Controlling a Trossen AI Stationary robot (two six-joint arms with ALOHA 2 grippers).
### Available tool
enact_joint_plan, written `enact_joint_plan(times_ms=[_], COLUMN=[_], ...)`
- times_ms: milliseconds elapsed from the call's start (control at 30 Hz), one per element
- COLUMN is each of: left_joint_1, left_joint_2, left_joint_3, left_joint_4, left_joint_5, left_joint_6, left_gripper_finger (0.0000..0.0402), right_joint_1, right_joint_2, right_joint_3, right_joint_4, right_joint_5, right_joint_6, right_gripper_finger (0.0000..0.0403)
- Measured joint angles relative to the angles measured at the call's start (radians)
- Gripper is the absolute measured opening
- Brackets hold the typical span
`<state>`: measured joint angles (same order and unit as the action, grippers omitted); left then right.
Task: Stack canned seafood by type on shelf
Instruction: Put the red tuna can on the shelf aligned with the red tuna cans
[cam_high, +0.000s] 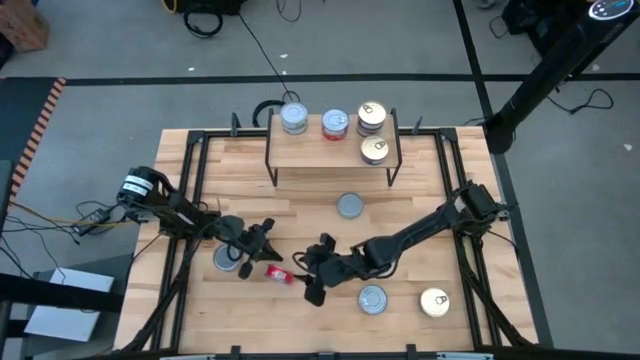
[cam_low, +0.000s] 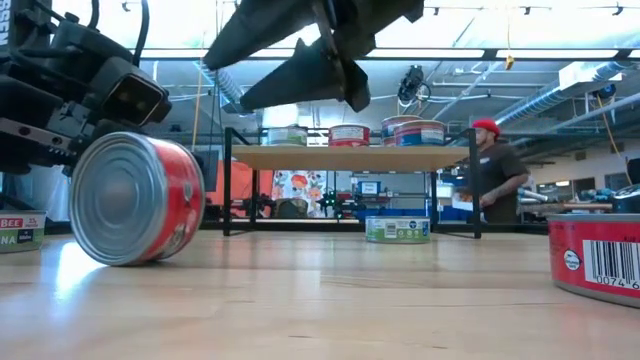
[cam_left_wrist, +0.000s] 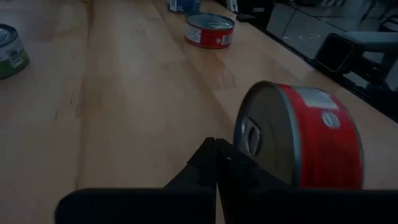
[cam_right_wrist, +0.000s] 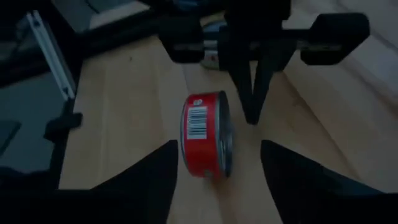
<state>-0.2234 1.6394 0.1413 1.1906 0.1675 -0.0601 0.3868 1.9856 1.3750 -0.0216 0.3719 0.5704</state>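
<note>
Red tin (cam_high: 276, 271): we find it on edge on the table, free between our closed left gripper (cam_high: 262, 236) and spread right gripper (cam_high: 303, 272), likely dropped short of the shelf (cam_high: 330, 150).

Red-sided tin (cam_low: 135, 200) on edge, silver end, white barcode patch. Light-wood shelf (cam_high: 330, 148), black wire legs. Green-labelled tin (cam_low: 397, 229) beneath. Black grippers. Pale slatted tabletop (cam_high: 300, 225).

Centre-left of the low view: tin (cam_low: 135, 200) of shiny ribbed metal with a glossy red label. Foreground: smooth, pale wood tabletop (cam_low: 320, 300). Centre: light-wood shelf (cam_low: 350, 157) on black metal legs.
</note>
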Motion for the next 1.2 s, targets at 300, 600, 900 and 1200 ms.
enact_joint_plan(times_ms=[300, 600, 900, 1200], left_joint_1=[-0.001, -0.008, -0.008, -0.008], left_joint_2=[0.004, 0.003, 0.003, 0.003], left_joint_3=[-0.003, -0.003, -0.008, -0.009], left_joint_4=[-0.03, -0.059, -0.059, -0.059], left_joint_5=[-0.016, -0.051, -0.078, -0.081], left_joint_6=[-0.004, -0.023, -0.023, -0.023], left_gripper_finger=[0.0006, 0.0006, 0.0006, 0.0006], right_joint_1=[0.025, 0.02, 0.012, 0.012], right_joint_2=[0.15, 0.304, 0.388, 0.385], right_joint_3=[0.216, 0.463, 0.566, 0.568], right_joint_4=[-0.173, -0.361, -0.468, -0.503], right_joint_5=[0.061, 0.08, 0.107, 0.098], right_joint_6=[0.011, 0.007, -0.003, -0.013], right_gripper_finger=[0.0255, 0.027, 0.0271, 0.0183])
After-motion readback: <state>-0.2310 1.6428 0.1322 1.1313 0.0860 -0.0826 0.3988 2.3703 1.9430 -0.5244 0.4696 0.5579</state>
